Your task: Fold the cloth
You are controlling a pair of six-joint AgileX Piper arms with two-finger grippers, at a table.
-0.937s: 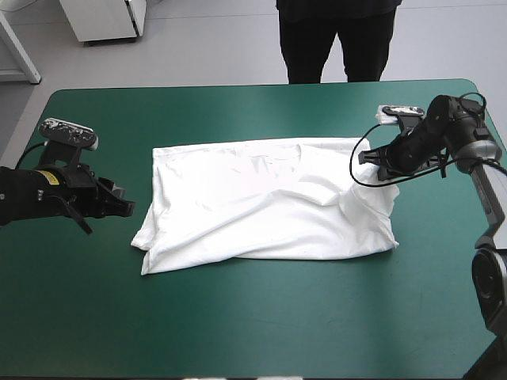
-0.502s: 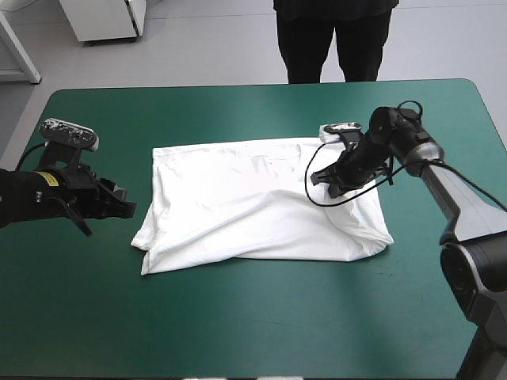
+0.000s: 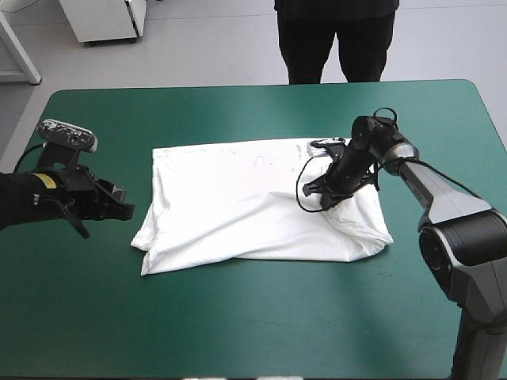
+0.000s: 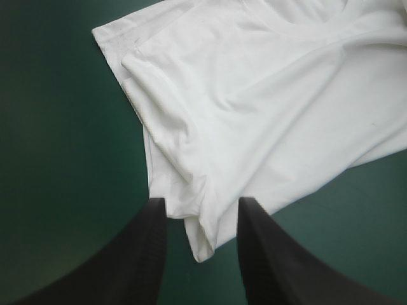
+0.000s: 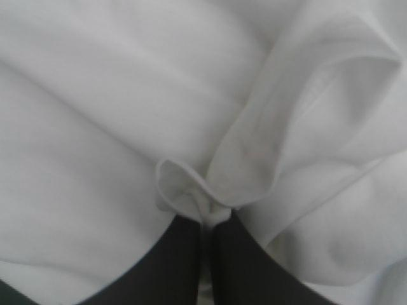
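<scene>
Right pincer (image 3: 325, 195) grips T-shirt (image 3: 238, 206) fabric toward 3 o'clock, left pincer (image 3: 119, 208) hangs open at 9 o'clock; folding looks barely begun.

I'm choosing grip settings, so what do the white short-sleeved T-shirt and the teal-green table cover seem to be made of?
White short-sleeved T-shirt: thin, soft knit fabric, probably cotton; it drapes in soft creases and bunches where the right gripper pinches it.
Teal-green table cover: smooth, low-sheen sheet; material unclear.
</scene>
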